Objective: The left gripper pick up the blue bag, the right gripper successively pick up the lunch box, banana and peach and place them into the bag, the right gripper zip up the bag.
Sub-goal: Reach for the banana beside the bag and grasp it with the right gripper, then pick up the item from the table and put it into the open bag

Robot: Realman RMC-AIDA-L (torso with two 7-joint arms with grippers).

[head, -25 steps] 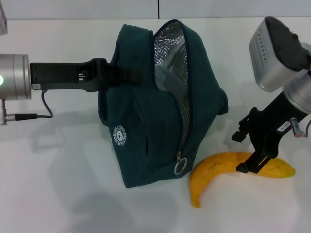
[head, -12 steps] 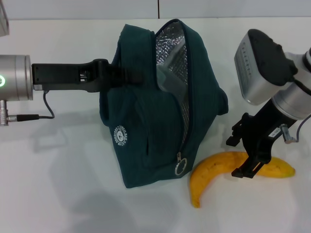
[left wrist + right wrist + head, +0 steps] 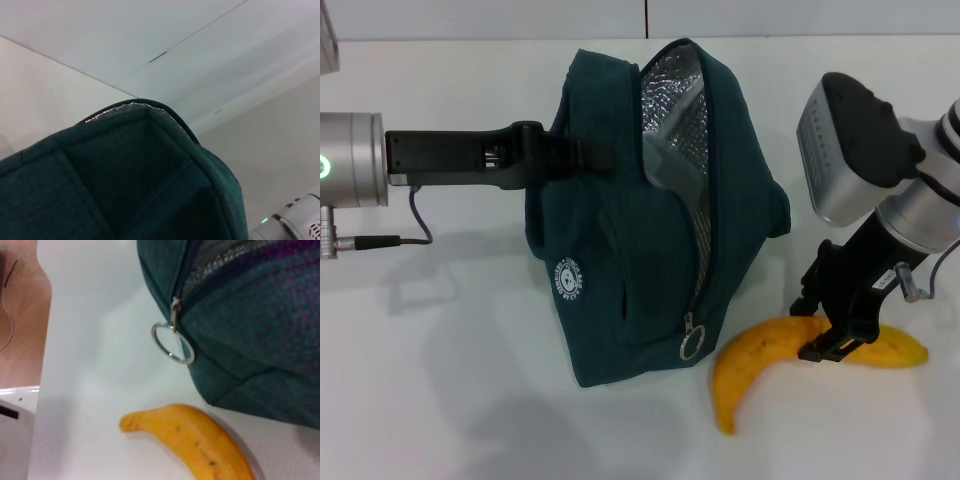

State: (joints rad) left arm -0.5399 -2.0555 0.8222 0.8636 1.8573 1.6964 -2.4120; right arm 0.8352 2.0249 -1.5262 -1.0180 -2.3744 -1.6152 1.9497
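Observation:
The blue bag stands on the white table, its zipper open and the silver lining showing. My left gripper is shut on the bag's upper left side and holds it up. The bag's fabric fills the lower left of the left wrist view. The banana lies to the right of the bag's foot. My right gripper is down on the banana's middle, open, one finger on each side. The right wrist view shows the banana below the ring zipper pull. A pale shape inside the bag's opening may be the lunch box. The peach is out of view.
A thin cable loops from the left wrist to the left gripper. The ring pull dangles at the bag's lower front, close to the banana's tip. In the right wrist view the table edge borders a brown floor.
My right gripper has come down and slightly left onto the banana, its fingers now lower around it. The bag and left arm have stayed in place.

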